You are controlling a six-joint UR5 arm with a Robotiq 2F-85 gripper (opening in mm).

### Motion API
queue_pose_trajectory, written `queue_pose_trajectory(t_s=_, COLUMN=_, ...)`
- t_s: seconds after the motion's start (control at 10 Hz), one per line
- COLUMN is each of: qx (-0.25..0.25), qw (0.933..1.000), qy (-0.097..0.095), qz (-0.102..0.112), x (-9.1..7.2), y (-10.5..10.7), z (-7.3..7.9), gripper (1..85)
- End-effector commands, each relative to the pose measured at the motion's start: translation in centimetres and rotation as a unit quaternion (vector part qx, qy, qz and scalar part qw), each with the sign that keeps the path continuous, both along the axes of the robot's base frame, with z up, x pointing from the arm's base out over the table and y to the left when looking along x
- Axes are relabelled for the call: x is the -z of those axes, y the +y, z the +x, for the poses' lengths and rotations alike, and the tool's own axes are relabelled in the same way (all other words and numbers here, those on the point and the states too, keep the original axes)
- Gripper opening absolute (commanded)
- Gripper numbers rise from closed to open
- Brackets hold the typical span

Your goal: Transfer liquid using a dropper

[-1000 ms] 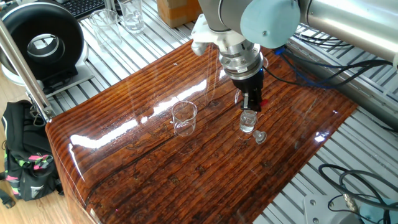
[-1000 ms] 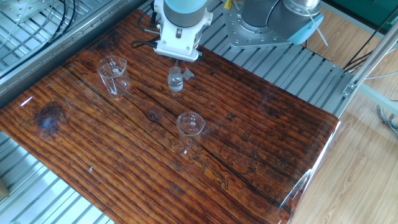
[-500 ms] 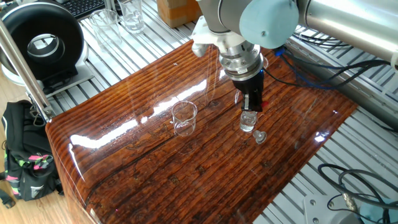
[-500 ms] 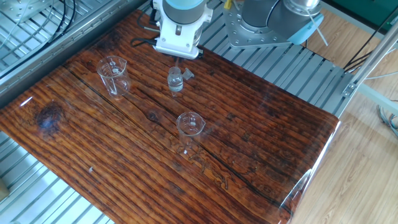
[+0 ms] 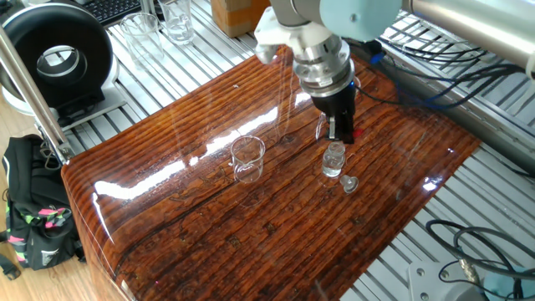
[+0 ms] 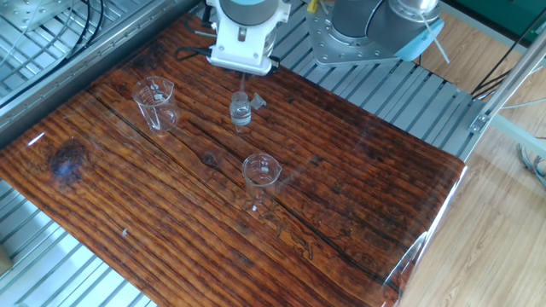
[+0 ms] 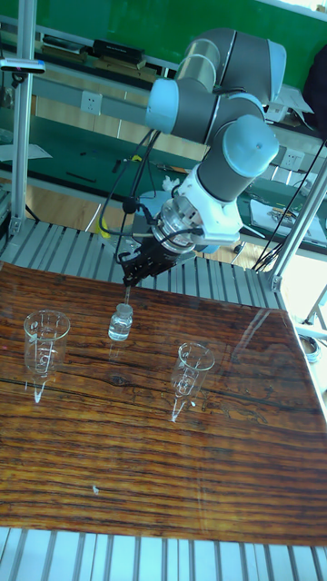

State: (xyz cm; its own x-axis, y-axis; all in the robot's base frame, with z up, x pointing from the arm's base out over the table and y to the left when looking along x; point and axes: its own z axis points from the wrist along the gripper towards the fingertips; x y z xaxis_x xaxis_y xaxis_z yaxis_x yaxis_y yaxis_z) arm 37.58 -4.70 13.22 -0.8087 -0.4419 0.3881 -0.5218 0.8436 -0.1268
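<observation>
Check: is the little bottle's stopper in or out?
Out. The stopper lies on the table beside the bottle, whose mouth is open under the gripper.

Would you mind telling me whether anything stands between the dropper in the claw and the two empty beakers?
Nothing visible does. The claw holds the dropper in the small bottle; bare wood lies between it and both the near beaker and the far beaker. The stopper lies on the bottle's other side.

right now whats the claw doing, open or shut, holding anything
Claw: shut on the dropper, held upright with its tip inside the small bottle.
</observation>
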Motion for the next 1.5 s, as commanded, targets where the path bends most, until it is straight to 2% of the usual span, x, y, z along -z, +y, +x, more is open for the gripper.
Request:
queue_pose_trajectory(t_s=0.0, qx=-0.001, qw=1.0000, qy=0.008, qz=0.004, x=-1.6, y=-0.1, z=-0.5, gripper=14.0)
queue_pose_trajectory(t_s=0.4, qx=-0.002, qw=0.9999, qy=0.013, qz=0.008, x=-2.3, y=-0.1, z=-0.8, gripper=13.7)
queue_pose_trajectory(t_s=0.8, qx=-0.008, qw=0.9997, qy=0.019, qz=0.014, x=-4.5, y=-0.7, z=-1.4, gripper=13.0)
queue_pose_trajectory(t_s=1.1, qx=-0.004, qw=0.9996, qy=0.015, qz=0.026, x=-6.0, y=-0.7, z=-1.6, gripper=13.0)
queue_pose_trajectory(t_s=1.4, qx=0.005, qw=0.9993, qy=0.008, qz=0.035, x=-7.0, y=0.6, z=-1.0, gripper=12.7)
